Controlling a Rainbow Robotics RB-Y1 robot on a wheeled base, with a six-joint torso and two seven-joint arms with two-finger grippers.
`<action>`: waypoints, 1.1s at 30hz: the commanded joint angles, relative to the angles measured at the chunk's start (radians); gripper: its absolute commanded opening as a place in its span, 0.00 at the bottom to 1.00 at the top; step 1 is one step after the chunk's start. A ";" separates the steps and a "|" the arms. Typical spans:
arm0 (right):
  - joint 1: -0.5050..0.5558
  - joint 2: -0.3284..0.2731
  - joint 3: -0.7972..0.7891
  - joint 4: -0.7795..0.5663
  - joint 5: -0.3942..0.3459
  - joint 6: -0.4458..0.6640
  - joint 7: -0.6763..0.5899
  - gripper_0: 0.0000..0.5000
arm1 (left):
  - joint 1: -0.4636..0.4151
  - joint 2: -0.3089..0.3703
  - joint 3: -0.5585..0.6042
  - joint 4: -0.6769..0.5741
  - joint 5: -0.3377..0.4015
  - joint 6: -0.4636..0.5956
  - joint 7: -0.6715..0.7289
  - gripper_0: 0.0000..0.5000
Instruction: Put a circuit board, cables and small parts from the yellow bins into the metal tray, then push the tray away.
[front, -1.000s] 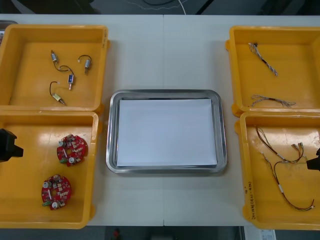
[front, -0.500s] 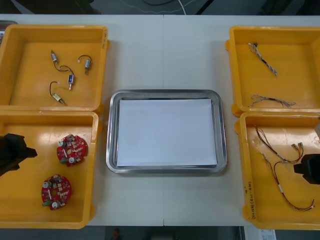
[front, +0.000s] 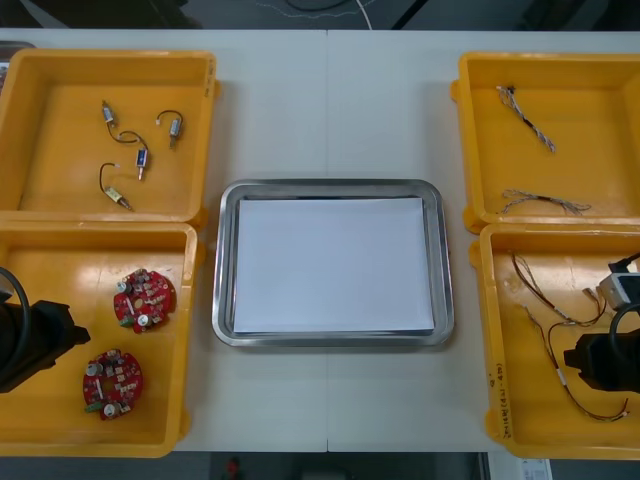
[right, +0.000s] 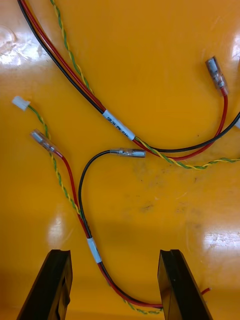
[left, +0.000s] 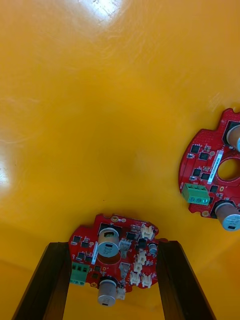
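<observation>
We see our left pincer (front: 75, 335), eight o'clock of the tray (front: 225, 265), spread wide above a board (left: 116, 267); our right pincer (front: 573, 358), four o'clock, spread wide over a cable (right: 93, 250).

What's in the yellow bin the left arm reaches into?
Two red circuit boards lie in the yellow bin, one below the open left gripper. The floor beneath each board is covered.
</observation>
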 joint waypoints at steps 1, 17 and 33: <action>0.049 -0.037 0.057 0.029 0.036 -0.078 0.058 1.00 | 0.035 -0.021 -0.037 0.009 -0.023 -0.042 -0.006 1.00; 0.073 -0.037 0.157 0.040 0.119 -0.148 0.024 1.00 | 0.067 -0.027 -0.117 0.055 -0.074 -0.120 -0.004 1.00; 0.078 -0.037 0.188 0.053 0.180 -0.162 0.025 1.00 | 0.087 -0.027 -0.152 0.055 -0.100 -0.160 -0.001 1.00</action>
